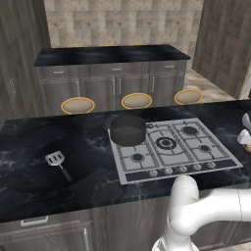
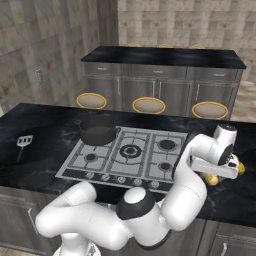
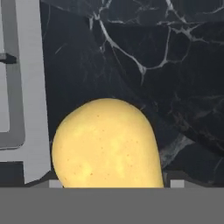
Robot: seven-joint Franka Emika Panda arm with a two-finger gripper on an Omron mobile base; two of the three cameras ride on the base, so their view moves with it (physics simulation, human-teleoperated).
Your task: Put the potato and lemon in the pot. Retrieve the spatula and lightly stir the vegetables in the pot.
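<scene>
I see the counter (image 1: 29, 147) as glossy black marble with thin white veins. The pot (image 1: 127, 130) looks like dark matt metal, and the spatula (image 1: 55, 158) has a silvery metal head. The potato (image 3: 107, 144) has a smooth yellow skin with small brown speckles.

This is a rendered home kitchen; a black marble counter (image 1: 59, 132) with white veining carries a built-in silver gas hob (image 1: 174, 148) with several burners and a row of knobs along its front; a dark pot (image 1: 127, 130) sits on one back burner and a spatula (image 1: 55, 159) lies on the stone; grey wood-grain cabinets (image 1: 105, 86) with bar handles stand behind; round stools (image 1: 77, 105) line the counter's far side; beige tiles (image 1: 122, 22) cover the back wall.
</scene>
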